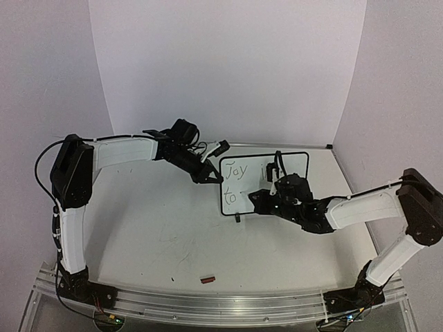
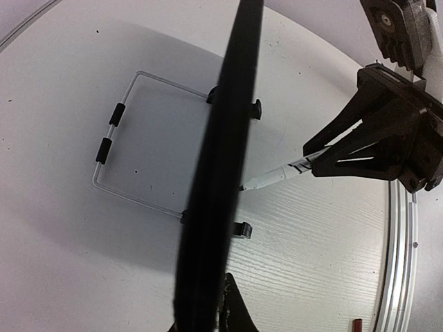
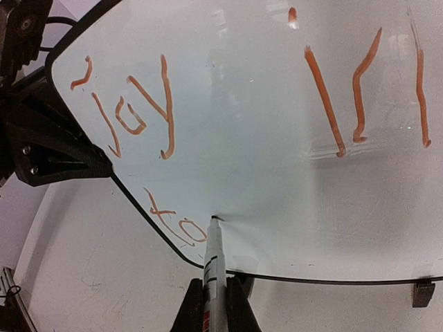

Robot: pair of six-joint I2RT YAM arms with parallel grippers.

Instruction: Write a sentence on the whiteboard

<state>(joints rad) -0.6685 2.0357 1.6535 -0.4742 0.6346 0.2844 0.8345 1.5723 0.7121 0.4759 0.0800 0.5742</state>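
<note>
Table (image 1: 152, 235): white, faint wood-grain texture, scuffed with dark marks.
Whiteboard (image 1: 252, 166): glossy white rectangle with rounded corners, a thin black rim and small black feet on the bottom edge. It stands on the table right of centre, propped upright. Long axis runs left-right, writing face toward the arm bases. Behind it is a bent wire stand (image 2: 104, 149), thin metal with two black sleeves.
Left gripper (image 1: 213, 176): black, angular, clamped on the board's left edge. From its own wrist camera the board shows edge-on as a dark bar.
Right gripper (image 3: 214, 308): closed around a marker (image 3: 213, 266) with a slim white barrel and dark tip. The tip touches the board face low down, just right of "to".
Sentence (image 3: 166, 117): hand-drawn strokes, orange-red up close and dark from above. "Joy in" is on the top line, "to" starts the second.
Small red piece (image 1: 208, 279): lies on the table near the front rail.
</note>
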